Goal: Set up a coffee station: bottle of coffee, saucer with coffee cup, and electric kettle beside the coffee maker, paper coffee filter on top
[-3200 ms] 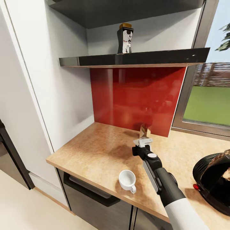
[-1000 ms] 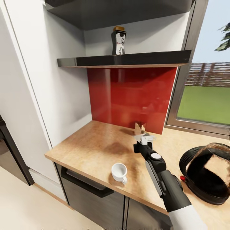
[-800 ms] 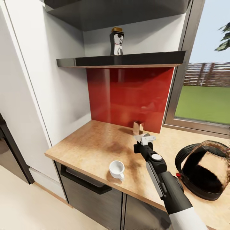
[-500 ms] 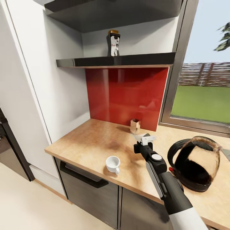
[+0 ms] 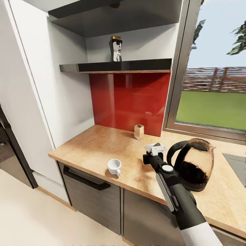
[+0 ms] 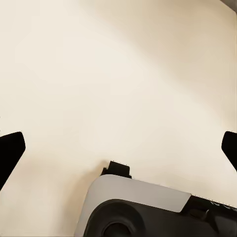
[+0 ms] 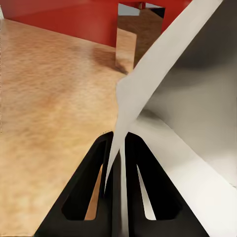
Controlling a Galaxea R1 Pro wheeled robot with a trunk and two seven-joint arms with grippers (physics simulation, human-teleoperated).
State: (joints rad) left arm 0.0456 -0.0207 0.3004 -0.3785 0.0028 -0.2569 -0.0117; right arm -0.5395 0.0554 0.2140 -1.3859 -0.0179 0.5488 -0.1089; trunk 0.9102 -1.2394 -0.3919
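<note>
Beige countertop bears an empty coffee cup; right pincer pinches the paper coffee filter.

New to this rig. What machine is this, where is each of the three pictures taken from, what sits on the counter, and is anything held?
These are simulator renders of a wheeled robot with two arms. The head view looks down from its head at a kitchen countertop. On it stand a white coffee cup, a dark electric kettle and a small shiny block by the red back panel. A bottle of coffee stands on the shelf above. The right wrist view looks along the right tool, shut on a thin white sheet, apparently the paper coffee filter. The left wrist view shows the left tool, its dark fingertips wide apart, over a plain pale surface.
</note>
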